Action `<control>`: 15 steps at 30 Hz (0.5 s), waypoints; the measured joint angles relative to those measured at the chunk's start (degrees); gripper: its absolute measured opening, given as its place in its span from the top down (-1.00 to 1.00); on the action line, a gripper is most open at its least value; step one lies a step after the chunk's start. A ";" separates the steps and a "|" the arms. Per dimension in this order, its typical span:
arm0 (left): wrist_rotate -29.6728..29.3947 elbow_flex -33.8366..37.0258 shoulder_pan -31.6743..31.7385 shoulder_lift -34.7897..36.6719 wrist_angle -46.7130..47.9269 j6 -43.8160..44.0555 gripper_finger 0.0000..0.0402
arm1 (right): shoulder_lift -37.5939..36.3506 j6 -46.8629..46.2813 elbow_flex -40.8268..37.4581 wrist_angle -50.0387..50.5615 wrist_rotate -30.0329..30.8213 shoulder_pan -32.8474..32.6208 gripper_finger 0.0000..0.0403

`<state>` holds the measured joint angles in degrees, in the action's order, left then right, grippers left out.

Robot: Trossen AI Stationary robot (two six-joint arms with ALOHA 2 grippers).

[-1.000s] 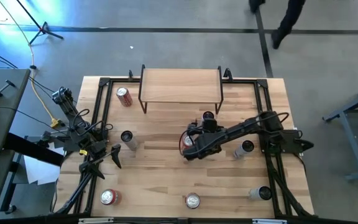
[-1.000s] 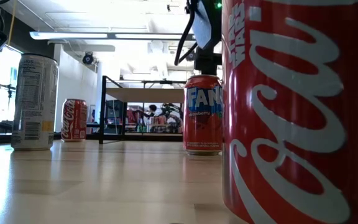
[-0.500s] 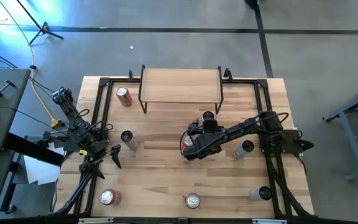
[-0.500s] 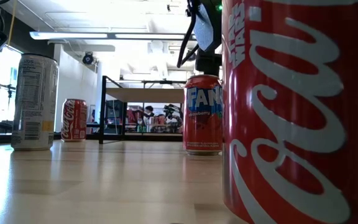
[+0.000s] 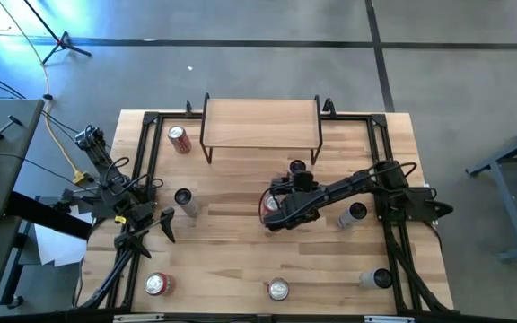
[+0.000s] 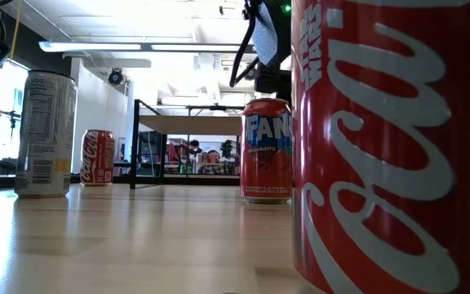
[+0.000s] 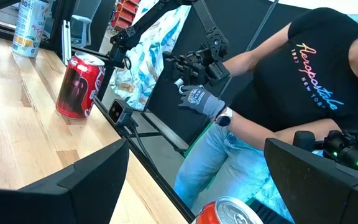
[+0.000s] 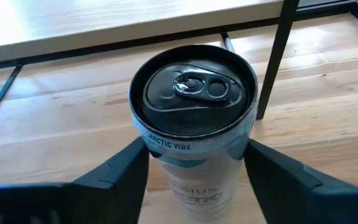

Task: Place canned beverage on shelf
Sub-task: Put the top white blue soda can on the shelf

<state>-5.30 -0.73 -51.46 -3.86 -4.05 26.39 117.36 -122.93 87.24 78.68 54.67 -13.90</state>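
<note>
High: since a second ago the can (image 5: 296, 167) and the right gripper (image 5: 295, 172) have stayed at the shelf (image 5: 260, 121) front, near its right front leg. The can is not on the shelf yet. It sits just in front of it, near that leg, over the worktop (image 5: 232, 260). The right arm reaches in from the right edge and bends toward the shelf. A red Fanta can (image 5: 272, 205) stands right by the bend. The left gripper (image 5: 153, 228) is parked at the left edge.

Low: the right arm hangs above the Fanta can (image 6: 266, 151), with the shelf (image 6: 190, 123) behind. The held can is hidden by a big Coke can (image 6: 382, 139) up close.

Left wrist: left fingers (image 7: 61, 186) are spread wide and hold nothing. Beyond the worktop edge is a person's gloved hand (image 7: 201, 99).

Right wrist: the black-topped can (image 8: 194, 93) is centred between the right fingers (image 8: 110, 174), one on each side, closed against its body below the rim. The shelf top and a leg (image 8: 278, 56) are just behind it. I can't tell whether its base touches the worktop.
</note>
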 joint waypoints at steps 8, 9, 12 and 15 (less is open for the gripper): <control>0.00 0.00 0.01 0.00 -0.02 0.00 -0.79 | 0.00 1.41 0.02 0.39 -0.67 -0.01 -0.18; 0.00 -0.01 0.00 0.00 -0.01 0.00 -0.79 | -0.02 1.94 0.02 0.39 -0.73 -0.01 -0.25; 0.00 -0.01 0.00 0.00 -0.02 0.00 -0.79 | -0.02 2.35 0.02 0.66 -1.80 -0.01 -0.49; 0.00 -0.01 0.02 0.00 -0.02 0.00 -0.79 | -0.02 2.35 0.02 1.11 -2.22 -0.01 -0.73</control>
<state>-5.30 -0.74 -51.44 -3.86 -4.07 26.39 117.34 -120.58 87.26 79.79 52.45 -13.91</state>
